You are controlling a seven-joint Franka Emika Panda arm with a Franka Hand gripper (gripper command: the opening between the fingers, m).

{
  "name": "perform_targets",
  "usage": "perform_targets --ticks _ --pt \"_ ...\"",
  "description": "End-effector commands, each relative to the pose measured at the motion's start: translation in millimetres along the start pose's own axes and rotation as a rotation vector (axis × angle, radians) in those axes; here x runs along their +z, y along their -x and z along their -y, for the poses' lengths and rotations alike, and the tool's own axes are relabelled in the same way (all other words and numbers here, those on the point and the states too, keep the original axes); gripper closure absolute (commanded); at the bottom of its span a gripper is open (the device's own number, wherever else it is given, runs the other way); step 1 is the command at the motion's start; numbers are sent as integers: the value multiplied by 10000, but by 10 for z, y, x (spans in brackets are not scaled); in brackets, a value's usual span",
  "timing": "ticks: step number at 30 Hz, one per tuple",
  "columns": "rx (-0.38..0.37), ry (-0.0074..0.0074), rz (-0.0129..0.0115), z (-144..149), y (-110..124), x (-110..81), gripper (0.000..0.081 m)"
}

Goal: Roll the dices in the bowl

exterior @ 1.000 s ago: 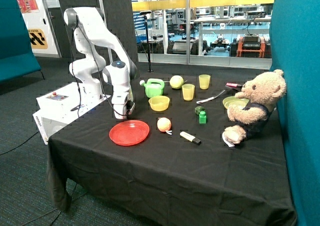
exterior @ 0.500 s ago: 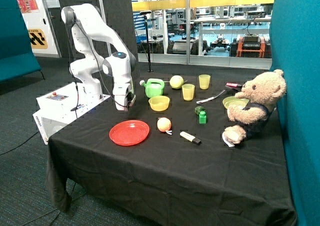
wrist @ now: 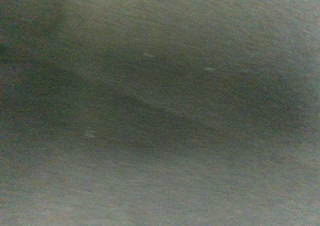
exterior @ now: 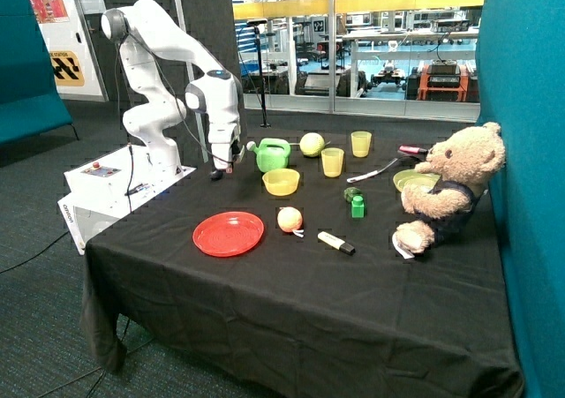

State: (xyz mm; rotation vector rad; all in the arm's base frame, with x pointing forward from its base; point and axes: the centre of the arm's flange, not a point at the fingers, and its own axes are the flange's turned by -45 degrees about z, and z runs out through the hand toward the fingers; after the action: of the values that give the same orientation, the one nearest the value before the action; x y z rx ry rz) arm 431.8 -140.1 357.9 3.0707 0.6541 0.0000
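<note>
1. The room is a lab hall with glass partitions and a yellow beam behind, teal panels at the sides and dark carpet below.
2. The table (exterior: 291, 310) carries a black cloth; the wrist view shows only dark fabric.
3. The white arm (exterior: 154, 45) stands off the table's 9 o'clock edge, near the far corner.
4. The teddy bear (exterior: 446, 191) sits at the 3 o'clock edge.
5. The red plate (exterior: 228, 234) lies at 7 o'clock from the yellow bowl (exterior: 281, 182).
6. The gripper (exterior: 231, 164) hangs above the cloth at 9 o'clock from the bowl, apart from it; I cannot tell whether its fingers are spread or closed, or holding anything.
7. A small black round object (exterior: 215, 175) sits just below it.
8. The dices are not visible anywhere, so the roll seems not yet done.
9. Risk: carrying toward the bowl, the arm could knock the green watering can (exterior: 272, 154) close by, or tiny cubes could bounce out over the rim.
</note>
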Motion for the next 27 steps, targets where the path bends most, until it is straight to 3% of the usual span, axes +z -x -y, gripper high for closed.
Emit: perform_targets --ticks 1,18,27 --pt "-243 -19 -5 488 -166 -256 808" --pt "1694 -19 -3 671 -826 -695 808" --pt "2910 -20 -2 455 -1170 -717 808"
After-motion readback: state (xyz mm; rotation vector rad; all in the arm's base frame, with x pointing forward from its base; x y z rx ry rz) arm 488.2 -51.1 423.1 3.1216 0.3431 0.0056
